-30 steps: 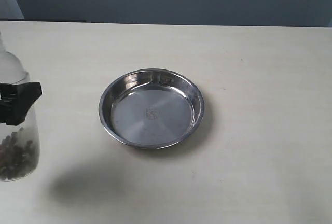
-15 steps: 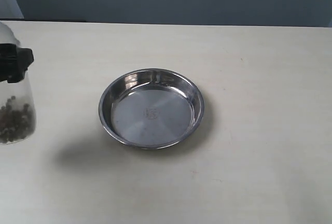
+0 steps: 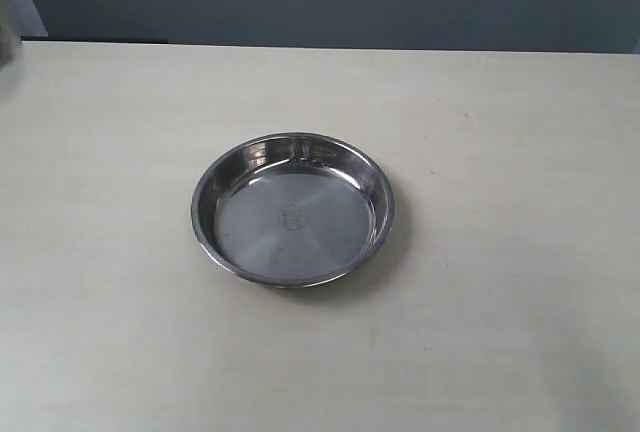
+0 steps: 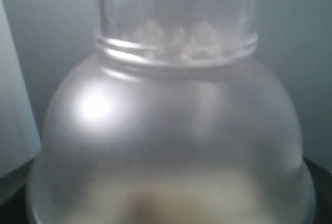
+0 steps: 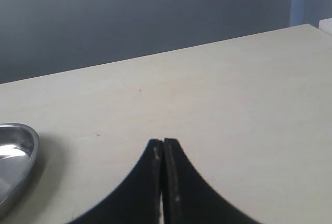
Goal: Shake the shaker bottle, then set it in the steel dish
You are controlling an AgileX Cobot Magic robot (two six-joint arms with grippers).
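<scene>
1. Filling the left wrist view, the shaker bottle hangs aloft, its domed shoulder and clear cap set against a grey wall. In the exterior view only a faint translucent sliver shows at the frame edge, toward 10 o'clock from the dish and well apart from it.
2. The left fingers are hidden behind the bottle's body. Since the bottle is off the counter, I judge them spread wide and clamped round it.
3. The steel dish sits empty and level at mid-counter.
4. The right fingers are pressed together with nothing between them, and they are out of the exterior view.
5. Risk while shaking: the frosted plastic looks smooth, so a hard swing could let the bottle twist or slide in the grip. A loose cap could also pop off and scatter the contents.
6. Risk while placing: the bottle looks tall against the shallow dish. Landing on the sloped rim rather than the flat floor would probably topple it on release, and a sideways nudge could skid the dish.
</scene>
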